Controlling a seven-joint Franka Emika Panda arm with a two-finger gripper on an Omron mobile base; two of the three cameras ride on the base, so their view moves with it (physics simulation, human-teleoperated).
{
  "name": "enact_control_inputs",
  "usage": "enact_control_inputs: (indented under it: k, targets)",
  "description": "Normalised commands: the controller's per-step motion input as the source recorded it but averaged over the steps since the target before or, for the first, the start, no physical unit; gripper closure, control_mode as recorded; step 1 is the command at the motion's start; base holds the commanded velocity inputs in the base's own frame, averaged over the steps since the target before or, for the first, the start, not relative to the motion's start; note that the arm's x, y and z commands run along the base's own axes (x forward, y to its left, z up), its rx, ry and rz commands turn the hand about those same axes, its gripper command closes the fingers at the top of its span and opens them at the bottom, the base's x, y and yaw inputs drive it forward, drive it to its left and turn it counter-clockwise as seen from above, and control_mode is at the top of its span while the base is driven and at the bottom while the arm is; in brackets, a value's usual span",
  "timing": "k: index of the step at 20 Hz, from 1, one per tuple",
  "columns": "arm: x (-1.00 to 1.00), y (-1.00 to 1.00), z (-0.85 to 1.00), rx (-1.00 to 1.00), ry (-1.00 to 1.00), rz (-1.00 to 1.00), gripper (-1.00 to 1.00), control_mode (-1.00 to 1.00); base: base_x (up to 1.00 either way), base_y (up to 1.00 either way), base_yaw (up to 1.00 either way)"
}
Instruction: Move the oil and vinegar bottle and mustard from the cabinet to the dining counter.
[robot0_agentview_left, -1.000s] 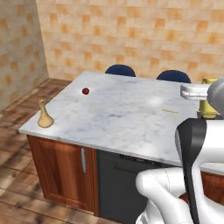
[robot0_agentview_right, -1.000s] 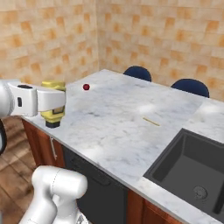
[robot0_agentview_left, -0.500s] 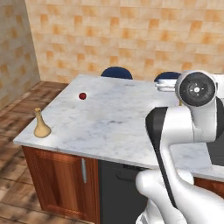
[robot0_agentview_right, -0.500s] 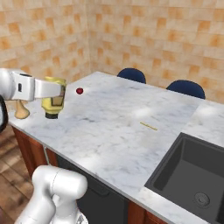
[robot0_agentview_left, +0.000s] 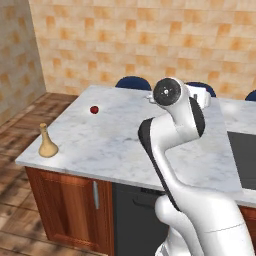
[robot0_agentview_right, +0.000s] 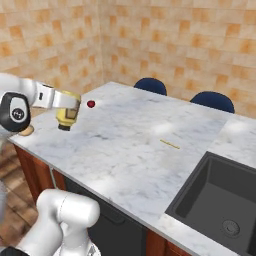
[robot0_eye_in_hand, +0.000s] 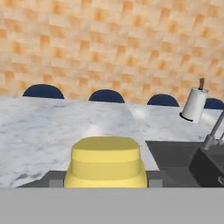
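Item: squat yellow mustard container with a darker cap end (robot0_agentview_right: 67, 116), carried above the near left part of the large white-grey veined marble dining counter (robot0_agentview_right: 145, 150), clear of the slab. In the hand view the same container (robot0_eye_in_hand: 105, 167) sits squarely between the two fingers, its stepped yellow body filling the gap.

Item: two-finger gripper (robot0_agentview_right: 68, 111) on the white arm, reaching in from the left, fingers clamped on the mustard from either side.

Item: small tan-beige flask-shaped oil and vinegar bottle (robot0_agentview_left: 47, 143), upright on the counter's near left corner, well apart from the gripper.

Item: small red ball (robot0_agentview_left: 93, 109), resting on the marble farther back, near the mustard in the right base view.

Item: thin yellowish stick (robot0_agentview_right: 169, 144), lying flat mid-slab.

Item: dark sink basin (robot0_agentview_right: 220, 200), set into the counter's right end.

Item: blue rounded stools (robot0_agentview_right: 152, 85), along the far edge.
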Motion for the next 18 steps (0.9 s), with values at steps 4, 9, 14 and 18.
enact_control_inputs:
  k: [4, 9, 14, 18]
  targets:
    - [1.00, 0.03, -0.43, 0.09, 0.10, 0.12, 1.00, -1.00, 0.00, 0.00, 0.00]
    - [0.95, 0.00, -0.32, 0.08, 0.01, 0.23, 1.00, -1.00, 0.00, 0.00, 0.00]
    - [0.56, -0.04, -0.40, 0.07, -0.13, 0.49, 1.00, -1.00, 0.00, 0.00, 0.00]
    - [0.44, -0.22, -0.46, 0.09, -0.16, 0.60, 1.00, -1.00, 0.00, 0.00, 0.00]
